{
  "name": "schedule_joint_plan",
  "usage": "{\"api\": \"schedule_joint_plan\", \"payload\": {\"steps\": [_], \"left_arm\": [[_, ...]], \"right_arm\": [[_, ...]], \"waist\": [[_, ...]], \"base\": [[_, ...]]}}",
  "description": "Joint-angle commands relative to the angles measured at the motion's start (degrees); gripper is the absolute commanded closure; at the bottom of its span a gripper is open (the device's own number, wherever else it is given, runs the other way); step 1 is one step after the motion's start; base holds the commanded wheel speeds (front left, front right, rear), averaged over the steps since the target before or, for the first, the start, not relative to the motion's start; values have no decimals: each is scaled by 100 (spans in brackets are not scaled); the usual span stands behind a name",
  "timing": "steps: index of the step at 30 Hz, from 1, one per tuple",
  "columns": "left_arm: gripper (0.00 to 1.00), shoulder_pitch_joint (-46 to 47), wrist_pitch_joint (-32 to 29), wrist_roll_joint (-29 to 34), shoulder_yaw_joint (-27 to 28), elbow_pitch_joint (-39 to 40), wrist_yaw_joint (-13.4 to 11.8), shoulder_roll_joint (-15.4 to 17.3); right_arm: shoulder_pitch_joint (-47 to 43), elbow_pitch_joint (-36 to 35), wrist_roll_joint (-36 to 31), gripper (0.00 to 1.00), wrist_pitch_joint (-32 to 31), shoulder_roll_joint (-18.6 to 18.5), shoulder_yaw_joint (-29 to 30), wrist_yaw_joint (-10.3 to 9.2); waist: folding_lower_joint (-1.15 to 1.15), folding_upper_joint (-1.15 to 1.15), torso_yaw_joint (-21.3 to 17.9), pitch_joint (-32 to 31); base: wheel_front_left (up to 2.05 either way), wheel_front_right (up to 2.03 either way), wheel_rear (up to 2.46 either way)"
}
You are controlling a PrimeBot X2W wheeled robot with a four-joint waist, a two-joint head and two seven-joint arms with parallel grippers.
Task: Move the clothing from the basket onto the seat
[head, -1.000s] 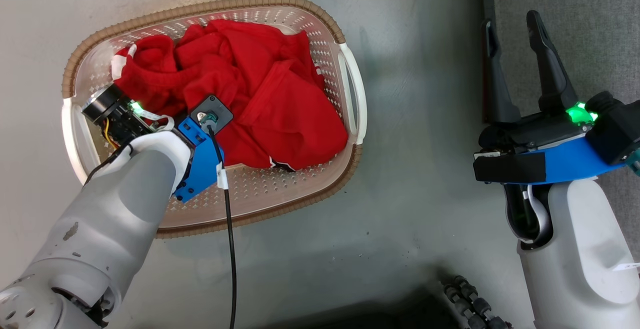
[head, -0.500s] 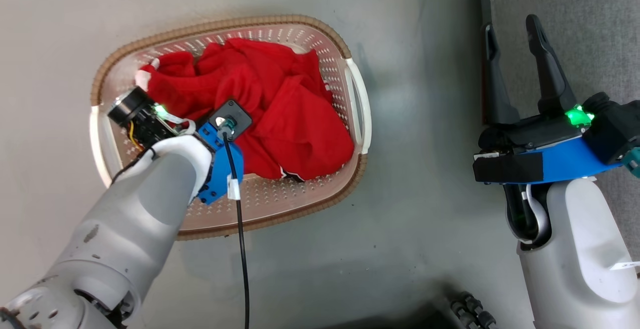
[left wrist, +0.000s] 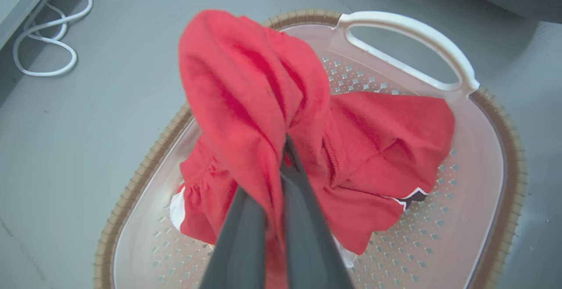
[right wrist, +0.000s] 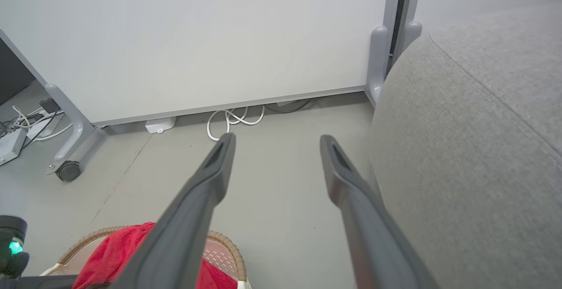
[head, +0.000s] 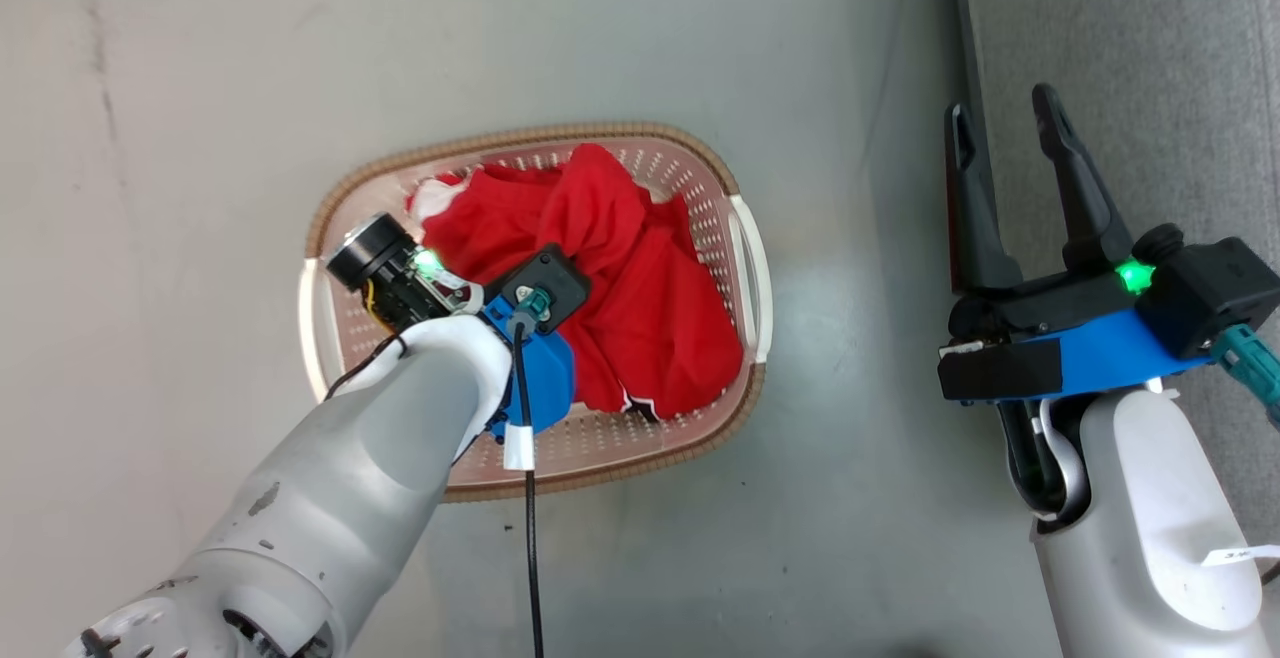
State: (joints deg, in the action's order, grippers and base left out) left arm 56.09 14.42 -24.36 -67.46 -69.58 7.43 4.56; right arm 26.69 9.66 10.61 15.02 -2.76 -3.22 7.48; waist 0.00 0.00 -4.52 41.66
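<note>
Since a second ago my left pincer (left wrist: 284, 148) has closed, and it now clamps a fold of the clothing (left wrist: 246, 82), pulling it into a red peak above the rest of the pile. My head camera has shifted too, so the basket (head: 560, 128) only looks displaced. All the clothing is over or inside the basket, which sits on the floor (head: 200, 238). My right pincer (head: 1000, 108) hangs with its fingers wide apart and empty, just beside the rounded edge of the grey seat (right wrist: 474, 148), well apart from the basket.
</note>
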Motion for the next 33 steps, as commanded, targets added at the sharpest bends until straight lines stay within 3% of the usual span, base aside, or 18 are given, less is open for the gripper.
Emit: {"api": "schedule_joint_plan", "payload": {"steps": [1, 9, 23, 33], "left_arm": [[100, -15, 54, -6, -37, 72, 6, -35], [100, -242, 83, -206, 345, 727, -65, -10], [100, -837, 86, 72, 1400, 2342, -293, 227], [100, -1046, 86, 340, 2030, 3101, -243, 202]], "right_arm": [[-97, 14, -20, 0, 24, -22, 9, 3], [-375, 126, -80, 0, 24, -22, 35, 3], [-960, 300, -54, 0, 24, -22, 115, 3], [-1365, 404, -22, 0, 24, -23, 171, 3]], "waist": [[0, 0, 133, -269], [0, 0, 313, -909], [0, 0, 506, -2014], [0, 0, 566, -2761]], "base": [[0, 0, 0], [0, 0, 0], [0, 0, 0], [0, 0, 0]]}}
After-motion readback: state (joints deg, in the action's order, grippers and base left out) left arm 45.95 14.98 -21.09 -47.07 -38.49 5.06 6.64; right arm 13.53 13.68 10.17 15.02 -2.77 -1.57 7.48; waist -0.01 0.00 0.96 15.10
